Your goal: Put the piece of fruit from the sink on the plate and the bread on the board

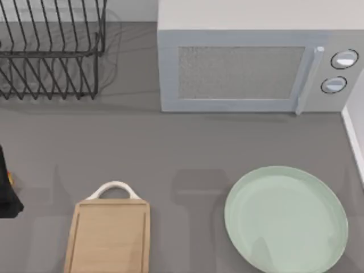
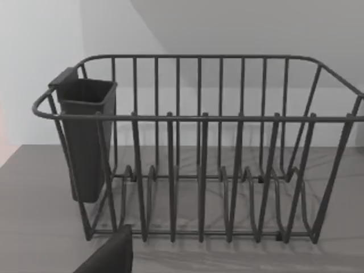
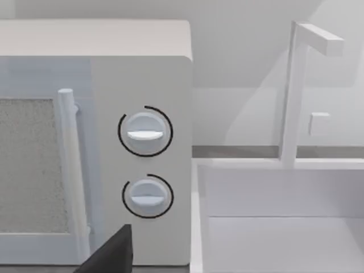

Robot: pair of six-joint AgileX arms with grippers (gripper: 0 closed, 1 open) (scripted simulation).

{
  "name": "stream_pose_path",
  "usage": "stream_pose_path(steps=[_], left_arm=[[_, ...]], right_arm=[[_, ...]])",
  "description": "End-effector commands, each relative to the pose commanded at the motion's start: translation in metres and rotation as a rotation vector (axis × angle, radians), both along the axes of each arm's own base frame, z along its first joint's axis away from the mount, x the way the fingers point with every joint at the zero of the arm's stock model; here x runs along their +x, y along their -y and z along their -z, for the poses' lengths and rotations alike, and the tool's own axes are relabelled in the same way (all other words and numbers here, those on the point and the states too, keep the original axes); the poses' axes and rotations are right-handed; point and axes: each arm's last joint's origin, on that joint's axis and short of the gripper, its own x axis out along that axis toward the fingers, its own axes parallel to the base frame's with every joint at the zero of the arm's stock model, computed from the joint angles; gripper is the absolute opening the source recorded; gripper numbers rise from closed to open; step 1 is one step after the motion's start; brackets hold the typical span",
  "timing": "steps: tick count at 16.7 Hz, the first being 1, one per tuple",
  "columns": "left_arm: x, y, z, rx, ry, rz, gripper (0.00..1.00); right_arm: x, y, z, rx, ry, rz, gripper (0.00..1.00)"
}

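A matte black, angular slab of the left arm (image 1: pixel 8 196) partly hides a small yellow-orange thing on the counter. Each wrist view catches a dark charcoal wedge-shaped gripper finger (image 2: pixel 111 256) with flat faces (image 3: pixel 114 253).

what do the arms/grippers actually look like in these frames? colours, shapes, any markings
Little to go on. The left arm at the top view's left edge is a matte black, blocky mass with a small yellow-orange thing on the counter behind it. Each wrist view has one dark grey, flat-faced angular finger: left gripper, right gripper. No cables, labels or other markings can be made out.
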Motion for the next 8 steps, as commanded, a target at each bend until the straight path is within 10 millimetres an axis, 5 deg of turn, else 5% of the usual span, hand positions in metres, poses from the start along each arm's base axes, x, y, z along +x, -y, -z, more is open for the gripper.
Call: stream_pose_path(steps=[8], left_arm=[[0.0, 0.0, 0.0, 0.0, 0.0, 0.0, 1.0]], right_arm=[[0.002, 0.001, -0.014, -0.011, -0.065, 0.013, 1.0]])
